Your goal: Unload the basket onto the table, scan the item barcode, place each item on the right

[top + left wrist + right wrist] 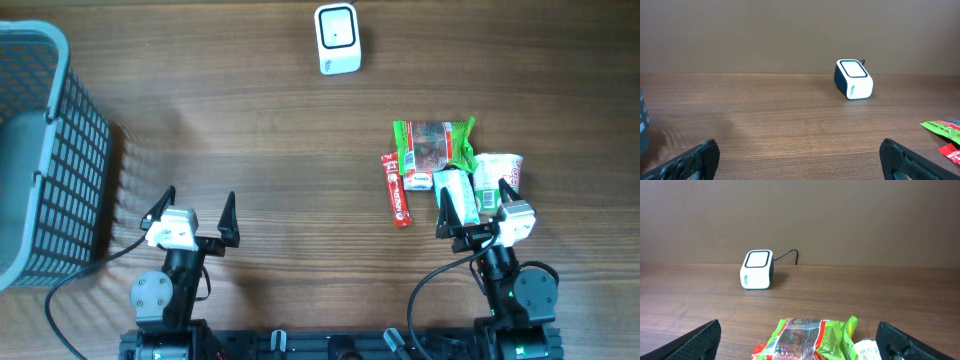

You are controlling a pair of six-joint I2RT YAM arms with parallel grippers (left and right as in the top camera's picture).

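The left gripper [200,198] and right gripper [473,193] both stand wide open, holding nothing. The right gripper is just beside the snack packets [432,145] (the scanner [337,38] sits well apart).

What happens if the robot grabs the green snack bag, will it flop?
The green snack bag will probably flop and crinkle: it looks like thin, wrinkled foil. It is likely light, since it lies fairly flat. Its glossy skin might slip in the open right hand.
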